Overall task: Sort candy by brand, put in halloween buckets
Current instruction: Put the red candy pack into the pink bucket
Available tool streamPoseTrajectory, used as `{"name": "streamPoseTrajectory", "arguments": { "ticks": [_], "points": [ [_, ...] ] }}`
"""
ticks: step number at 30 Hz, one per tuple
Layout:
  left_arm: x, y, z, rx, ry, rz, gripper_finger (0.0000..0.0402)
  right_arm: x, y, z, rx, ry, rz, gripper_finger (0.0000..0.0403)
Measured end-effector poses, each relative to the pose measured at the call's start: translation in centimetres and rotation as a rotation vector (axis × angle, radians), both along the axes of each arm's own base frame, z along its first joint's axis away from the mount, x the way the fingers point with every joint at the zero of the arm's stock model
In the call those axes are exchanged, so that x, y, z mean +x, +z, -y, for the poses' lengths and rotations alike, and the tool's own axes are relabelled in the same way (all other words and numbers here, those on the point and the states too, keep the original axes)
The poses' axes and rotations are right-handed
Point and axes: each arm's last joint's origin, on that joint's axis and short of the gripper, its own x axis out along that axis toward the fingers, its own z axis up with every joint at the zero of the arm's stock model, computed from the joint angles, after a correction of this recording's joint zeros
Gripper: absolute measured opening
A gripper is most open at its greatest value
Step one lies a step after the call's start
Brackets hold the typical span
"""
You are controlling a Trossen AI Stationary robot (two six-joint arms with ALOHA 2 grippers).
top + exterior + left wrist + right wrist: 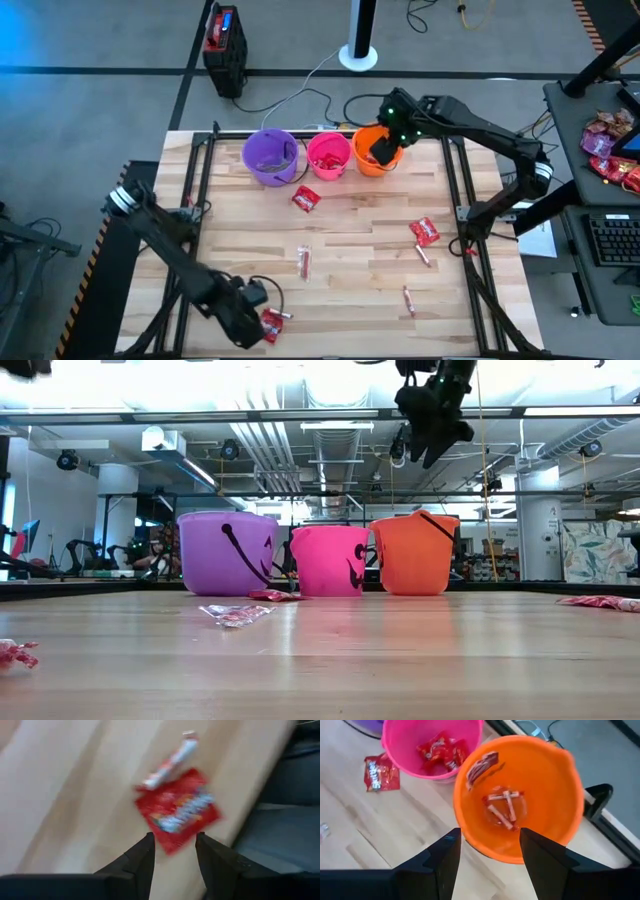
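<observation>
Three halloween buckets stand in a row at the table's far edge: purple (270, 157), pink (328, 155) and orange (372, 158). My right gripper (490, 845) hangs open and empty over the orange bucket (560, 805), which holds thin sticks (502, 807). The pink bucket (400, 740) holds red packets (440, 750). At the near left edge my left gripper (174, 847) is open just above a red packet (179, 812) that lies against a pink-white stick (170, 762). More candy is scattered on the table: red packets (305, 199) (424, 231) and sticks (303, 262) (408, 299).
Black frame rails (200, 170) run along the table's sides. A side desk on the right carries a heap of red and pink wrappers (610, 150) and a keyboard (610, 240). A black box (225, 45) and a white pole base (358, 55) stand on the floor behind.
</observation>
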Motion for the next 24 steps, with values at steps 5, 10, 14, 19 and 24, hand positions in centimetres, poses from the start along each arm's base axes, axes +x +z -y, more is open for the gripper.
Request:
{"name": "streamPoseTrajectory", "arguments": {
  "ticks": [5,10,14,19,24],
  "points": [
    [1.0,-2.4,0.7,0.046,-0.004,-0.048,0.0161,0.2,-0.4,-0.1,0.03,0.018,0.017,0.0196],
    [1.7,-4.2,1.0,0.077,0.003,-0.078,0.0206,0.3,-0.4,-0.3,0.032,0.025,0.018,0.0196],
    [2.2,-5.4,1.3,0.071,0.007,-0.076,0.0227,0.4,-0.4,-0.4,0.037,0.022,0.021,0.0196],
    [2.6,-6.5,1.6,0.072,0.01,-0.08,0.021,0.4,-0.4,-0.5,0.038,0.028,0.02,0.0196],
    [2.8,-7.0,1.8,0.058,0.009,-0.082,0.0125,0.5,-0.4,-0.6,0.037,0.03,0.02,0.0196]
  ]
}}
